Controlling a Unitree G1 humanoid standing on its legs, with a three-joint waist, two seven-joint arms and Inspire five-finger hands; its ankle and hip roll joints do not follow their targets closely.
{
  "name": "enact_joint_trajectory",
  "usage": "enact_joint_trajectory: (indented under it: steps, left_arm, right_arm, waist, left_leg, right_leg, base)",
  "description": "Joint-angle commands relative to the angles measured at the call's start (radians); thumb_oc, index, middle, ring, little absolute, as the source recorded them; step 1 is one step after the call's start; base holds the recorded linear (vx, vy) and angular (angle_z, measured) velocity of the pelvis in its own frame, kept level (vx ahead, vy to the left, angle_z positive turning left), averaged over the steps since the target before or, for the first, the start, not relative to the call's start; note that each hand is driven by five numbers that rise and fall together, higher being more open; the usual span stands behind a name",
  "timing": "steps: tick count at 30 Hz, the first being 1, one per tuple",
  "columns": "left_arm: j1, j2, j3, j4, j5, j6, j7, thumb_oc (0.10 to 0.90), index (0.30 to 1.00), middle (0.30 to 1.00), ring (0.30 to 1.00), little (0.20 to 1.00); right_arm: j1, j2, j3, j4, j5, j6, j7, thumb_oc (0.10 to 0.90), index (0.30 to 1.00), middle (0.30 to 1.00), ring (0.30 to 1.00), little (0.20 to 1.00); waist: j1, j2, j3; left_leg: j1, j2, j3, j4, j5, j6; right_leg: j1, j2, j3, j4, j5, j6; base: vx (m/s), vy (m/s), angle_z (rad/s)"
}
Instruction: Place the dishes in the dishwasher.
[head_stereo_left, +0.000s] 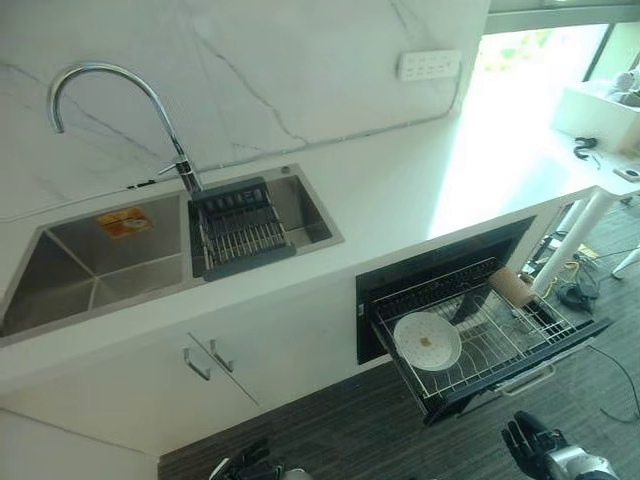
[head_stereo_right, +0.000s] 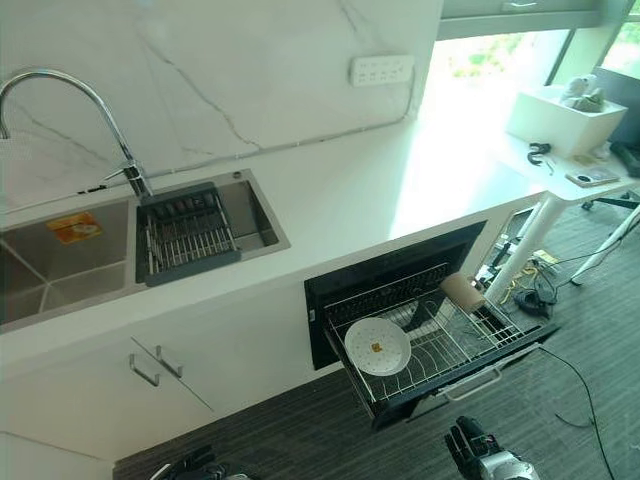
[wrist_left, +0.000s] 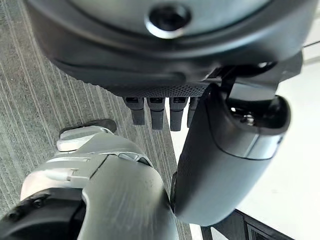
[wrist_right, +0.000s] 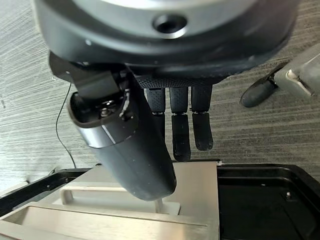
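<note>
The dishwasher drawer (head_stereo_left: 520, 372) stands pulled out below the counter, its wire rack (head_stereo_left: 500, 335) exposed. A white plate (head_stereo_left: 427, 341) leans in the rack's left part, and a beige cup (head_stereo_left: 511, 286) lies on its side at the rack's far right corner. My right hand (head_stereo_left: 530, 440) hangs low in front of the drawer, closed and empty. In the right wrist view its fingers (wrist_right: 181, 131) point down over the drawer's silver front handle (wrist_right: 100, 212). My left hand (head_stereo_left: 250, 462) hangs low by the cabinet, open with nothing in it, fingers (wrist_left: 150, 112) relaxed above the floor.
A double steel sink (head_stereo_left: 90, 265) with a tall faucet (head_stereo_left: 110, 75) is set in the white counter; a dark drying rack (head_stereo_left: 240, 235) sits in its right basin. Cabinet doors with metal handles (head_stereo_left: 205, 358) are below. A white table (head_stereo_left: 600, 120) stands far right.
</note>
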Motion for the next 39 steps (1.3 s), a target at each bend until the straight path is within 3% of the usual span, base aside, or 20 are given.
enact_joint_trajectory:
  steps: [1,6,11,19,30,33,35,39]
  left_arm:
    - [0.02,0.015,-0.054,-0.003,0.02,-0.007,0.019,0.8,0.9,0.9,0.9,0.9]
    - [0.016,0.02,-0.065,-0.02,0.016,0.01,0.028,0.8,0.9,0.9,0.9,0.9]
    - [0.024,0.035,-0.085,-0.042,0.025,0.024,0.04,0.8,0.9,0.9,0.9,0.9]
    - [0.006,0.071,-0.109,-0.072,0.002,0.036,0.039,0.8,0.9,0.9,0.9,0.9]
    - [0.007,0.133,-0.158,-0.17,-0.068,0.076,0.051,0.8,0.9,0.9,0.9,0.9]
    - [0.008,0.154,-0.165,-0.203,-0.097,0.092,0.05,0.8,0.9,0.9,0.9,0.9]
    - [0.009,0.167,-0.167,-0.221,-0.109,0.096,0.05,0.8,0.9,0.9,0.9,0.9]
    - [0.015,0.181,-0.147,-0.259,-0.16,0.111,0.038,0.8,0.9,0.9,0.9,0.9]
  right_arm:
    - [-0.095,-0.07,-0.062,0.039,0.048,-0.035,-0.019,0.4,0.3,0.3,0.3,0.3]
    - [-0.133,-0.084,-0.042,0.038,0.07,-0.042,-0.034,0.4,0.3,0.3,0.3,0.3]
    - [-0.22,-0.117,0.002,0.021,0.108,-0.053,-0.063,0.4,0.3,0.3,0.3,0.3]
    - [-0.408,-0.231,0.042,0.008,0.232,-0.076,-0.072,0.4,0.3,0.3,0.3,0.3]
    - [-0.706,-0.392,0.126,-0.024,0.299,-0.13,-0.069,0.4,0.3,0.3,0.3,0.3]
    - [-0.811,-0.427,0.171,-0.039,0.426,-0.128,-0.082,0.4,0.3,0.3,0.3,0.3]
    - [-0.873,-0.445,0.188,-0.054,0.48,-0.156,-0.087,0.4,0.3,0.3,0.3,0.3]
    - [-0.982,-0.464,0.241,-0.11,0.431,-0.239,-0.053,0.4,0.3,0.3,0.3,0.3]
  waist:
    - [0.037,0.01,0.066]
    - [0.07,0.022,0.075]
    - [0.129,0.04,0.094]
    - [0.198,0.076,0.138]
    - [0.258,0.114,0.179]
    - [0.265,0.126,0.189]
    - [0.271,0.133,0.195]
    - [0.279,0.146,0.199]
  left_leg:
    - [0.019,0.016,-0.047,0.055,-0.117,-0.052]
    - [-0.008,-0.003,-0.085,0.055,-0.115,-0.048]
    - [-0.043,-0.039,-0.129,0.055,-0.114,-0.037]
    - [-0.095,-0.09,-0.175,0.055,-0.115,-0.014]
    - [-0.159,-0.143,-0.237,0.055,-0.112,0.008]
    - [-0.181,-0.152,-0.238,0.055,-0.106,0.01]
    - [-0.195,-0.157,-0.243,0.055,-0.103,0.011]
    - [-0.219,-0.169,-0.245,0.055,-0.095,0.011]
  right_leg:
    - [0.112,-0.023,-0.021,-0.02,-0.105,0.065]
    - [0.108,-0.038,-0.041,-0.02,-0.098,0.071]
    - [0.108,-0.064,-0.086,-0.02,-0.083,0.081]
    - [0.093,-0.112,-0.145,-0.02,-0.048,0.099]
    - [0.063,-0.161,-0.163,-0.02,-0.005,0.102]
    - [0.043,-0.175,-0.158,-0.02,0.002,0.107]
    - [0.032,-0.182,-0.156,-0.02,0.007,0.11]
    - [0.011,-0.192,-0.152,-0.02,0.015,0.115]
  base:
    - [0.0,0.02,0.17]
    - [0.01,0.022,0.31]
    - [0.06,0.044,0.41]
    - [0.06,0.067,0.3]
    - [0.11,0.055,0.21]
    - [0.08,0.085,0.01]
    - [0.05,0.069,0.01]
    - [0.04,0.091,-0.03]
